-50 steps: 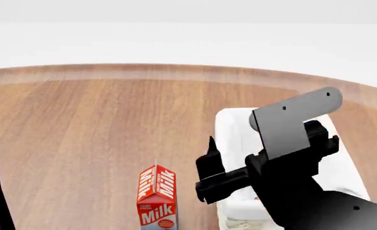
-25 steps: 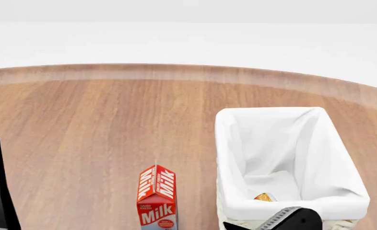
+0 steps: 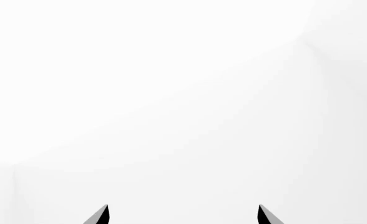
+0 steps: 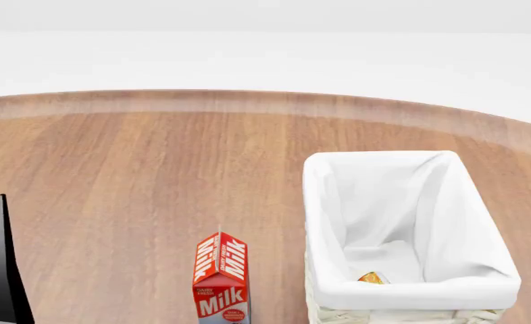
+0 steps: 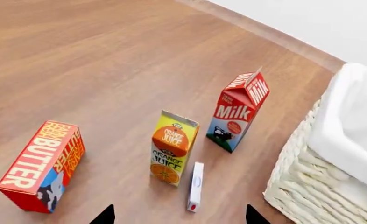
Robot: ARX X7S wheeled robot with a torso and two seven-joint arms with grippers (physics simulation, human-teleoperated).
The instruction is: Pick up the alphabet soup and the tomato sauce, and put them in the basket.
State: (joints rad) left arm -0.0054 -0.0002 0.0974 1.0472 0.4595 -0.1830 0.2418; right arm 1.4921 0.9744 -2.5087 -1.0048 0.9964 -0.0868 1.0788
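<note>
The cream wicker basket (image 4: pixel 330 202) with a white liner stands at the right of the wooden table; its woven side also shows in the right wrist view (image 5: pixel 308 177). Low inside it, a small orange-yellow patch (image 4: pixel 371 277) shows, which looks like the alphabet soup label; the rest of the can is hidden by the liner. The tomato sauce is out of view. My right gripper (image 5: pixel 178 217) is open and empty above the table beside the basket, and does not show in the head view. My left gripper (image 3: pixel 182 215) is open and empty against blank white.
A red milk carton (image 4: pixel 220 280) (image 5: pixel 239 109) stands left of the basket. The right wrist view also shows an orange juice carton (image 5: pixel 172 147), a red butter box (image 5: pixel 41 165) and a small flat white box (image 5: pixel 194 186). A black part of my left arm (image 4: pixel 0 277) is at the lower left.
My right arm, which was over the basket a second ago, has dropped out of the head view. The orange-yellow patch in the basket now shows. The left arm part shifted slightly right.
</note>
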